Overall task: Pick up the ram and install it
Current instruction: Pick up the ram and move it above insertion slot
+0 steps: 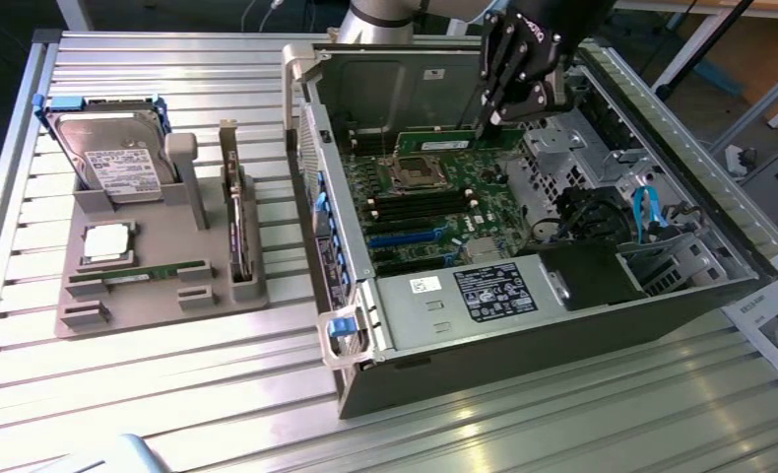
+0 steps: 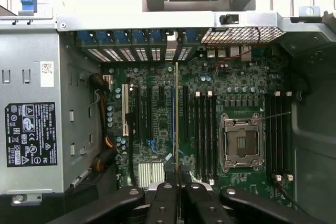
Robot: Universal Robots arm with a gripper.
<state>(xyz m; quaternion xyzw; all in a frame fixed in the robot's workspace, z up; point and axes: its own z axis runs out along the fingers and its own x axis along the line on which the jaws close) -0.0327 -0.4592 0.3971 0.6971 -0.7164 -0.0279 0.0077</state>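
My gripper [image 1: 498,118] hangs inside the open computer case [image 1: 679,212], above the motherboard's far end. It is shut on the ram [image 1: 438,140], a thin green stick held level over the CPU socket [image 1: 417,169]. In the wrist view the ram [image 2: 177,108] appears edge-on as a narrow line running out from between the fingers [image 2: 164,199] of my gripper [image 2: 177,176]. Below it lies the motherboard with black memory slots [image 2: 205,129] beside the socket [image 2: 240,141]. A second, similar green stick [image 1: 140,274] lies on the grey holder tray [image 1: 165,305] at the exterior view's left.
The holder tray also carries a hard drive [image 1: 116,158], a square silver CPU [image 1: 108,242] and a dark card standing on edge [image 1: 236,227]. The power supply [image 1: 494,291] fills the case's near end, with blue cables [image 1: 647,212] at the exterior view's right. Slatted metal table [image 1: 165,394] around.
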